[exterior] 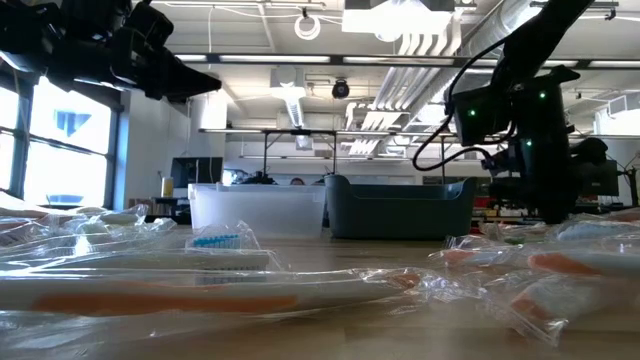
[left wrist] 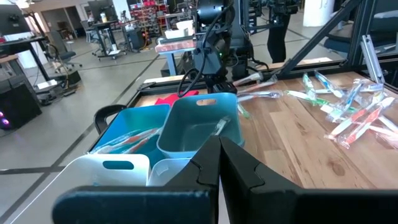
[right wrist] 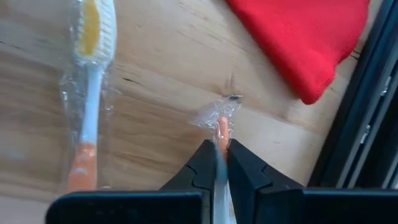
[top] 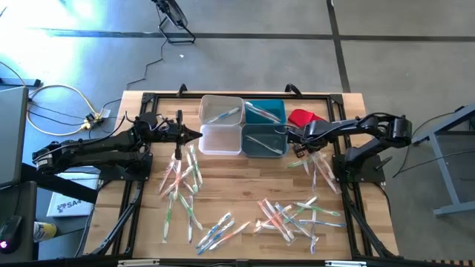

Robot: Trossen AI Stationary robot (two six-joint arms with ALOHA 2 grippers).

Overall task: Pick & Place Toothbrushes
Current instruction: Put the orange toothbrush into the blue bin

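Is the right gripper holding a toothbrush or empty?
Holding: the right gripper is shut on a wrapped toothbrush, its orange end sticking out between the fingers above the table.

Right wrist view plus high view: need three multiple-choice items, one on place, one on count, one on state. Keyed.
1. Where does the red cloth lie?
A. Right of the blue bin, on the table
B. Inside a white bin
C. Among the loose toothbrushes at the table's near edge

2. How many bins stand together?
A. Two
B. Four
C. Six

3. What state is the right gripper in?
A. Open, nothing between the fingers
B. Shut on a wrapped toothbrush
C. Out of every view

Key:
1 A, the high view shows it beside the blue bin's right wall.
2 B, the high view shows a two-by-two block.
3 B, the right wrist view shows an orange handle in clear wrap pinched between the fingers.
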